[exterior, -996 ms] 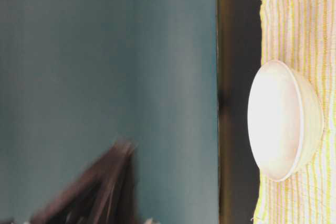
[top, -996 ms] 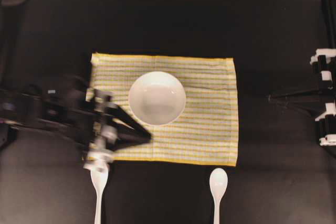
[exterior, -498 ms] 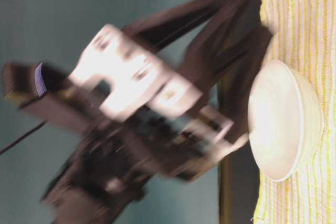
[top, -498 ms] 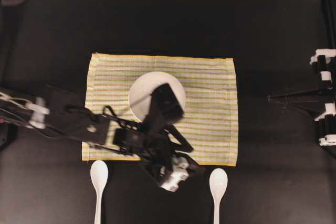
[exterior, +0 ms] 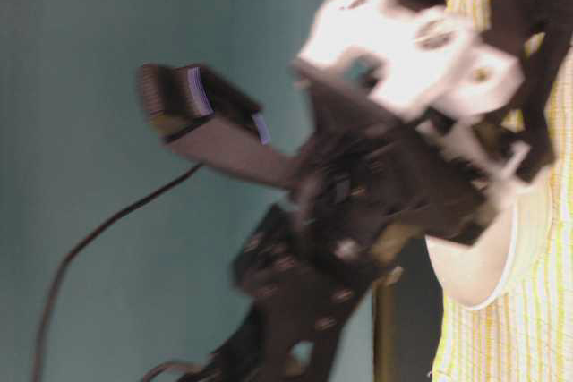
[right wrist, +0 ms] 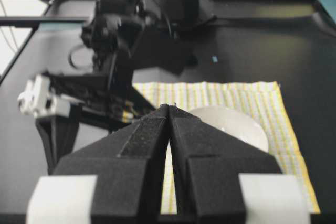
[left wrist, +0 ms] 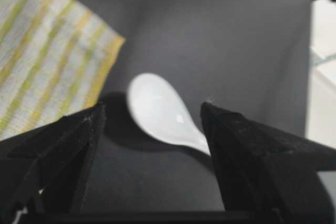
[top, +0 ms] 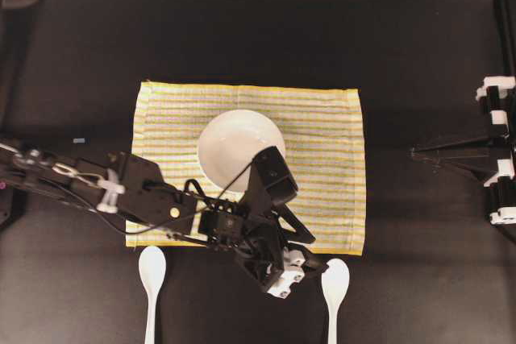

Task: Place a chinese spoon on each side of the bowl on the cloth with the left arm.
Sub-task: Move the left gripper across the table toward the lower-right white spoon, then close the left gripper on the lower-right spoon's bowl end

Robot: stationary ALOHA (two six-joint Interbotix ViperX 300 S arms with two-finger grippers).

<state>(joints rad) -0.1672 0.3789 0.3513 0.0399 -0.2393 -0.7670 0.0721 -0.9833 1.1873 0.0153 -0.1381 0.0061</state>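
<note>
Jaws of the left gripper (left wrist: 152, 129) stand wide apart with nothing between them, hovering just off the cloth's near edge. Ahead of them in the wrist view, just beyond the gap, lies the right-hand spoon (left wrist: 160, 111) on the bare table beside the cloth's corner; its bowl points toward the cloth (top: 330, 130) and its handle runs away from it, so its long axis lies roughly crosswise to the gap. The left arm (top: 137, 195) is much the nearer. Farther off, the white bowl (top: 230, 138) sits on the cloth. The right gripper (right wrist: 169, 145) rests pressed together at the table's side. Count: two spoons, the other (top: 151, 267) also off the cloth, one bowl, one cloth.
</note>
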